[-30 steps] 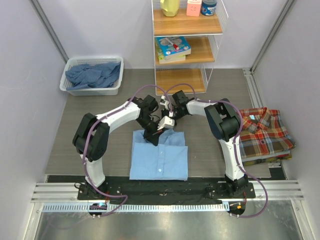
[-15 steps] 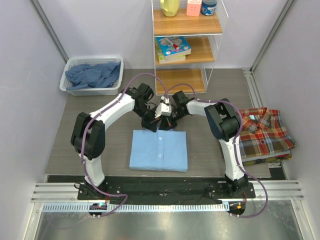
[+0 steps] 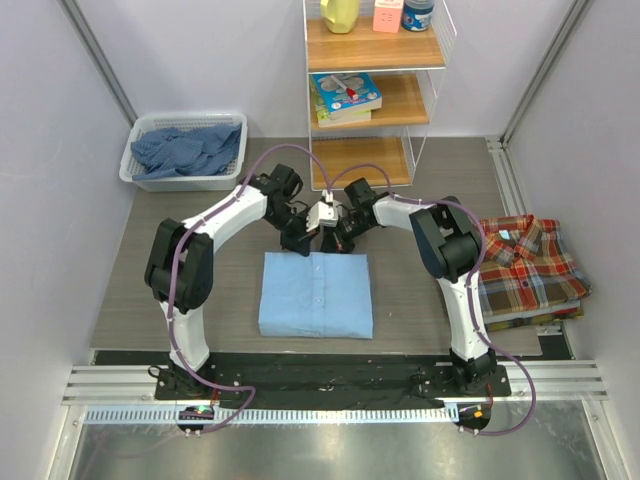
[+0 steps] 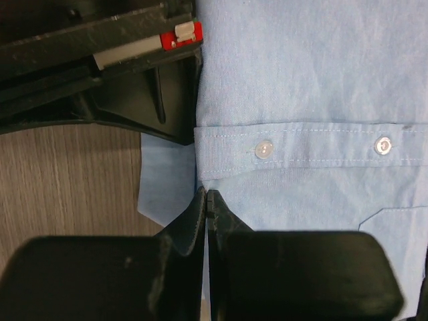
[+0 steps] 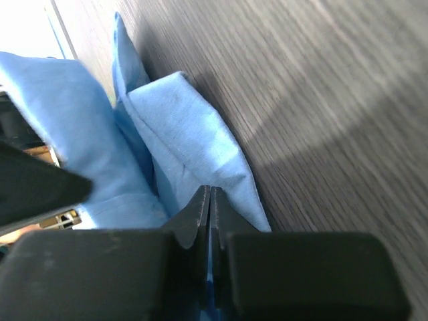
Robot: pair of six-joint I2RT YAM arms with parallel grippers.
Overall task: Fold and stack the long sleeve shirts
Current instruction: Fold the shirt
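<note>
I am watching the folded blue shirt (image 3: 316,295) lying flat in the middle of the desk (image 3: 219,286), toward the near edge. At its far edge the left gripper (image 4: 206,199) is pinching the cloth with fingers pressed together. The right gripper (image 5: 209,195) is squeezing a fold of the same shirt just beside it. The plaid shirts (image 3: 528,268) are sitting stacked at the right edge. The basket (image 3: 140,172) of darker shirts (image 3: 185,150) is resting in the far left corner.

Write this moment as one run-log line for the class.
stage: folding | left gripper: shut on light blue shirt far edge | right gripper: shut on same edge | plaid shirts: stacked at right
</note>
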